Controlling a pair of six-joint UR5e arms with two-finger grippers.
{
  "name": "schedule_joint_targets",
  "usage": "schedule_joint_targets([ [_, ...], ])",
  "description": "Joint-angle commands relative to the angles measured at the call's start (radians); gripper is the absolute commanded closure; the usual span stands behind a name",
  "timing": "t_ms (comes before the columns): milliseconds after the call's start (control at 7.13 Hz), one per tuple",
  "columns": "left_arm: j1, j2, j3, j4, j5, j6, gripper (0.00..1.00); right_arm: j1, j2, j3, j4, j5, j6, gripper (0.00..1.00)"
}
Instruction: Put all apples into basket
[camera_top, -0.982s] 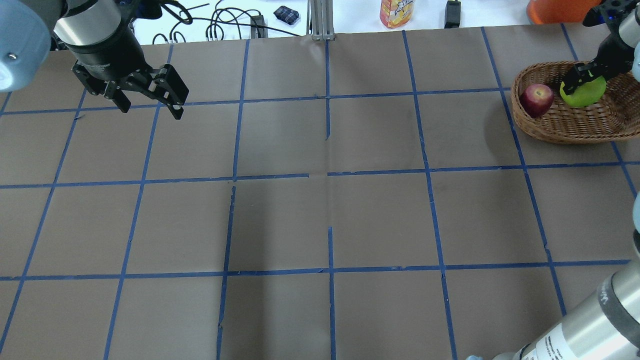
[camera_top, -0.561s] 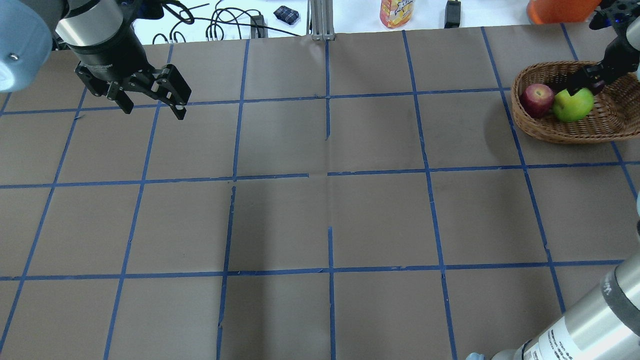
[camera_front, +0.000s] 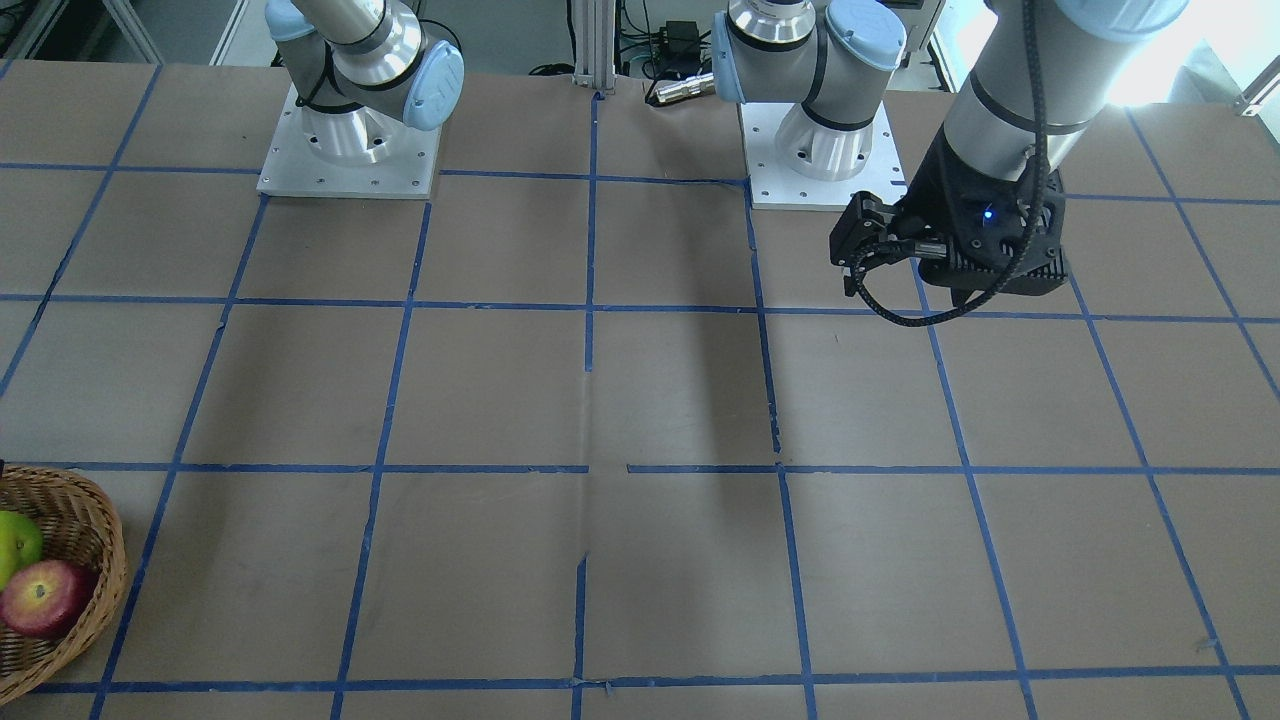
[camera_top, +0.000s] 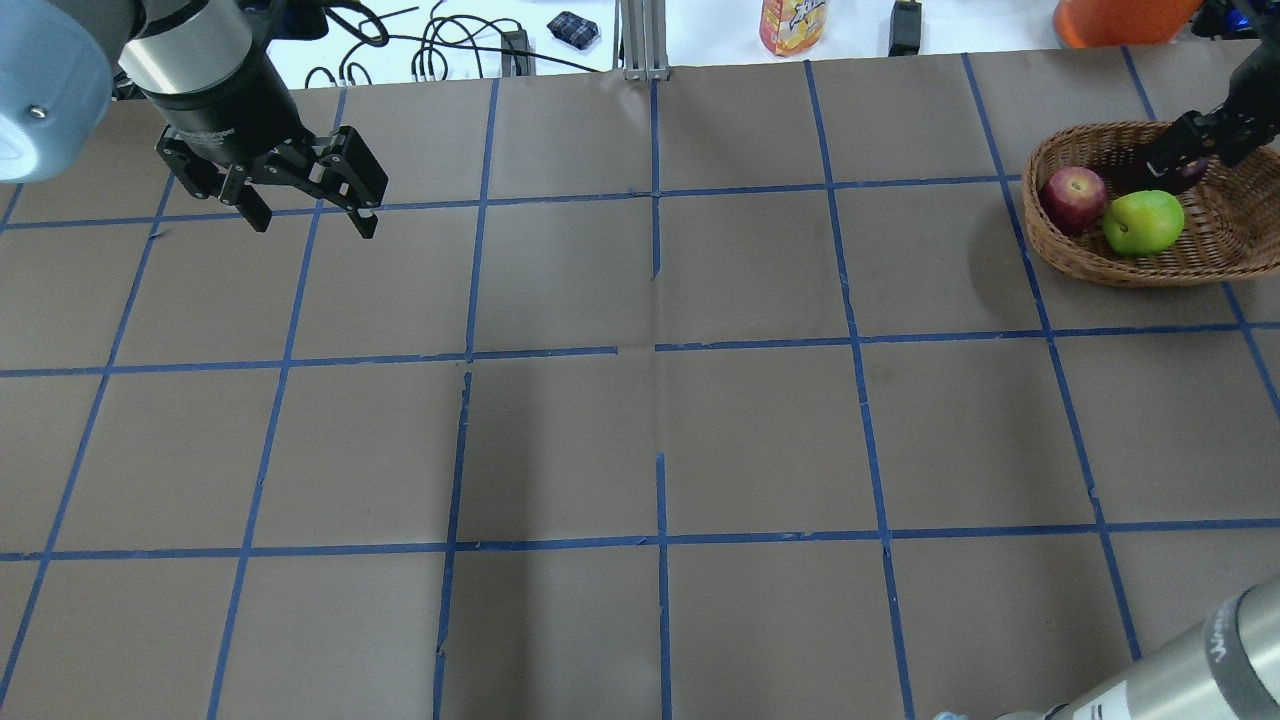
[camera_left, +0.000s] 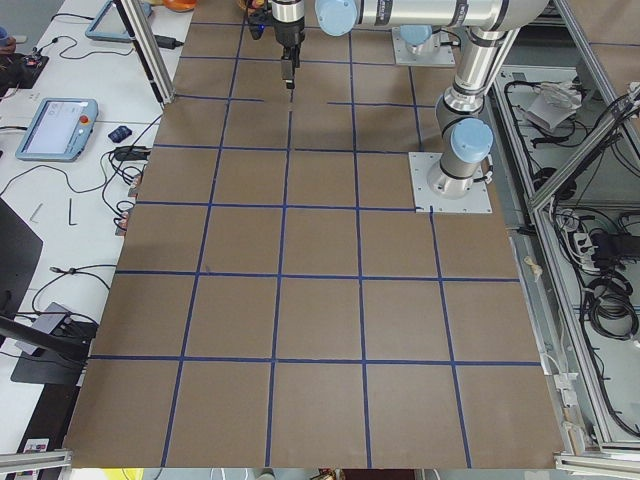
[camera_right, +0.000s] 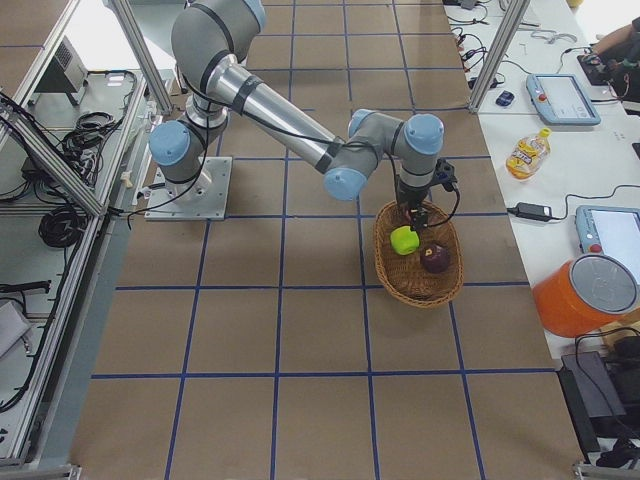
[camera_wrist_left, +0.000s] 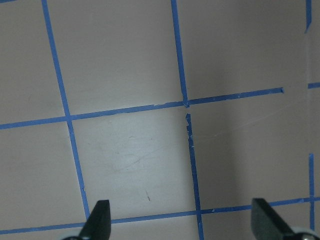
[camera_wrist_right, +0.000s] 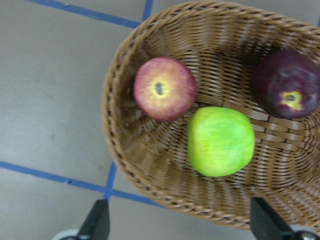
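The wicker basket (camera_top: 1042, 225) stands at the table's far right. In it lie the red apple (camera_top: 1074, 198), the lime-green apple (camera_top: 1143, 222) and the dark maroon apple (camera_wrist_right: 286, 90). In the overhead view the maroon apple is mostly hidden behind my right gripper. My right gripper (camera_top: 1190, 148) hovers over the basket, open and empty. The right wrist view shows its fingertips (camera_wrist_right: 100, 220) wide apart above the red apple (camera_wrist_right: 164, 89) and the green apple (camera_wrist_right: 220, 141). My left gripper (camera_top: 314, 215) is open and empty above bare table at the far left.
A juice bottle (camera_top: 793, 25), a black adapter (camera_top: 905, 28), an orange container (camera_top: 1115, 20) and cables (camera_top: 450, 45) lie beyond the table's far edge. The two arm bases (camera_front: 820, 150) stand on the robot's side. Blue tape lines grid the brown table.
My right gripper has let go of the green apple. The apple now rests in the basket beside the red one, and the gripper has pulled up and away. My left gripper shifted slightly.
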Motion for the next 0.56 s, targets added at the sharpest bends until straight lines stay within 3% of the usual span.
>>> schedule_joint_targets([
  [0, -0.001, 0.001, 0.0, -0.001, -0.001, -0.001, 0.0, 0.161, -0.166, 0.0, 0.216, -0.001, 0.114, 0.0],
  [280, 0.001, 0.004, 0.0, -0.001, 0.001, -0.001, 0.0, 0.347, -0.268, 0.003, 0.333, -0.002, 0.499, 0.0],
  [421, -0.001, 0.008, 0.001, -0.001, 0.001, -0.001, 0.0, 0.469, -0.295, -0.001, 0.332, 0.002, 0.678, 0.0],
])
